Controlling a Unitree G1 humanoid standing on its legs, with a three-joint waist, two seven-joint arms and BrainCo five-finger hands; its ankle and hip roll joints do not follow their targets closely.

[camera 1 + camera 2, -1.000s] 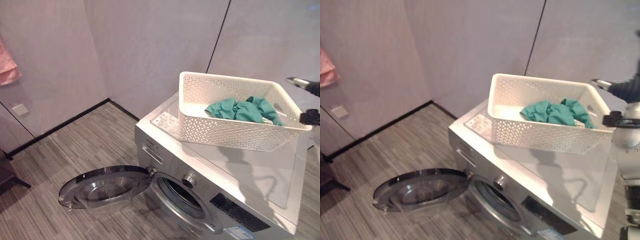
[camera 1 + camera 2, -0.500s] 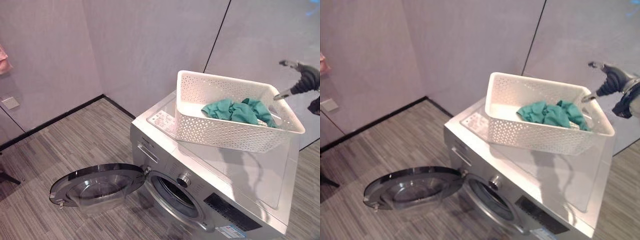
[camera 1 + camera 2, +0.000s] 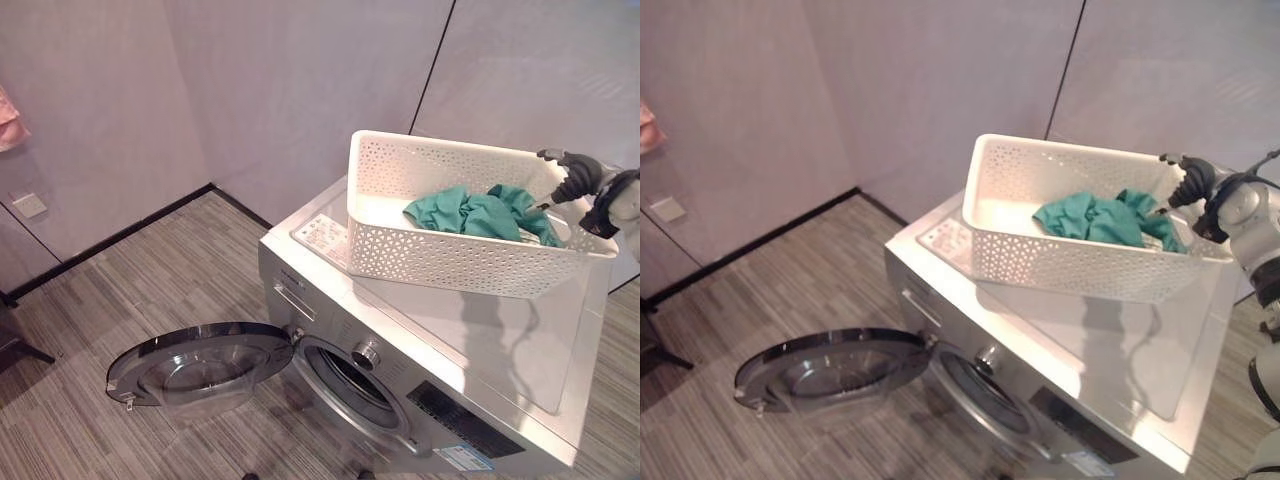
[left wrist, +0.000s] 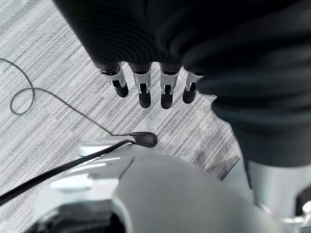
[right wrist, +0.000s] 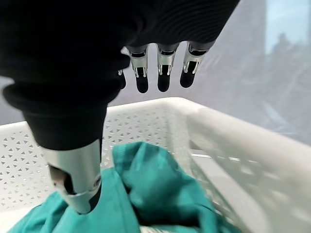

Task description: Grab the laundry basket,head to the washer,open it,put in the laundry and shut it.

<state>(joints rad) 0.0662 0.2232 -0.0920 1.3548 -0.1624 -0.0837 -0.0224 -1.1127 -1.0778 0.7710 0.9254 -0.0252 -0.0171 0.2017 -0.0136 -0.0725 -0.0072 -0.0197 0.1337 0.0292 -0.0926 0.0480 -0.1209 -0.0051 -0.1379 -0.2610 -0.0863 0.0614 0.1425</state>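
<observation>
A white perforated laundry basket (image 3: 450, 255) stands on top of the silver washer (image 3: 480, 330). Teal laundry (image 3: 470, 212) lies bunched at its right end. The washer's round door (image 3: 200, 365) hangs wide open to the left, showing the dark drum opening (image 3: 355, 385). My right hand (image 3: 575, 180) hovers open over the basket's right rim. In the right wrist view its fingers (image 5: 163, 73) are straight above the rim (image 5: 233, 141), and the thumb (image 5: 77, 179) points down at the teal cloth (image 5: 146, 194). My left hand (image 4: 146, 92) hangs open over the striped floor.
Grey walls close in behind the washer and on the left. A pink cloth (image 3: 8, 120) hangs at the far left above a wall socket (image 3: 30, 205). A dark furniture leg (image 3: 20, 345) juts in at the left edge. Striped floor spreads before the open door.
The camera has shifted a little. My right hand has come down and leftwards, from above the basket's far right corner to just over its right rim and the laundry.
</observation>
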